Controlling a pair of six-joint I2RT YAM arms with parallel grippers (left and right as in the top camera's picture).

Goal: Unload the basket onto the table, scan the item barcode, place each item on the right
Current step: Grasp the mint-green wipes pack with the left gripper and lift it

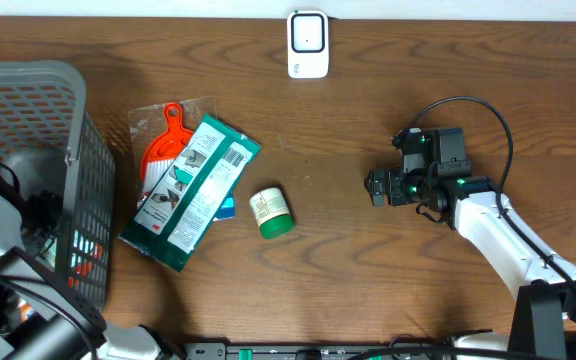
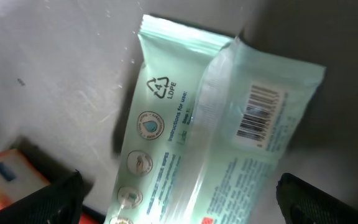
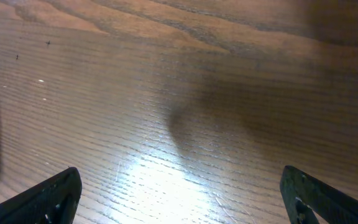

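In the left wrist view a pale green wipes packet (image 2: 185, 130) lies on a grey floor, its barcode (image 2: 260, 112) facing up at the right. My left gripper (image 2: 182, 205) hangs open above the packet's near end, one finger on each side, not touching it. In the overhead view that arm reaches into the grey basket (image 1: 28, 80), which hides the gripper. A white scanner (image 1: 308, 45) stands at the table's far edge. My right gripper (image 1: 380, 187) is open over bare wood at the right; its fingers (image 3: 48, 199) hold nothing.
On the table left of centre lie a darker green pack (image 1: 193, 190) over an orange brush pack (image 1: 168, 145), a small green jar (image 1: 270, 212) and a blue item (image 1: 226, 208). An orange package (image 2: 5, 177) lies beside the packet.
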